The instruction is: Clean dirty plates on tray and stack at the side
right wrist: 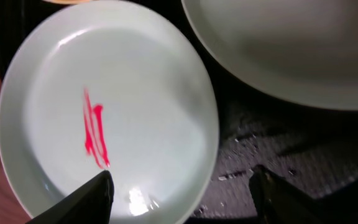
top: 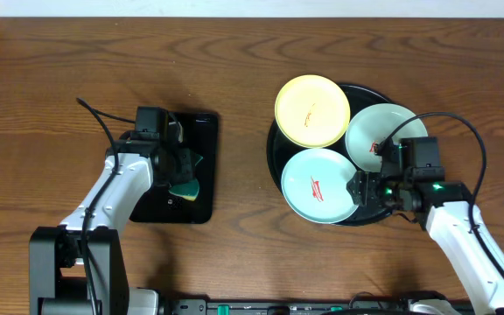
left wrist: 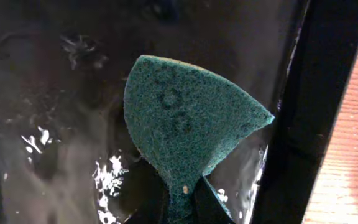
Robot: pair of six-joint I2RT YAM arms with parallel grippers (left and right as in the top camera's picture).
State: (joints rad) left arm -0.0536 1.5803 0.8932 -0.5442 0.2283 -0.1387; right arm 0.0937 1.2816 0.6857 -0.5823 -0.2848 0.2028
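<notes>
Right now the left claw (top: 185,175) is clamped on a green scouring sponge (left wrist: 188,134), pinching its lower end so the pad fans out above the small rectangular black tray (top: 201,131) on the left of the worktop (top: 51,79). The right claw (top: 363,187) stands with its fingers apart, hovering over the near right rim of the mint plate (top: 318,185).

All three plates sit on the big round black tray (top: 274,153) on the right: the yellow plate (top: 311,110) at the far left, a second mint plate (top: 379,131) at the far right, the first mint one nearest. Each shows a red or orange smear; none looks cleaned or stacked yet, I'd judge.

To do this step well, the right claw should straddle the near mint plate's rim, one finger (right wrist: 92,199) above and the other below, and bite firmly before lifting, since the glossy plate may slip. The neighbouring mint plate lies close beside it, so the lift should go straight up. The sponge arm is well apart and must cross the bare worktop to reach the smear (right wrist: 95,134).
</notes>
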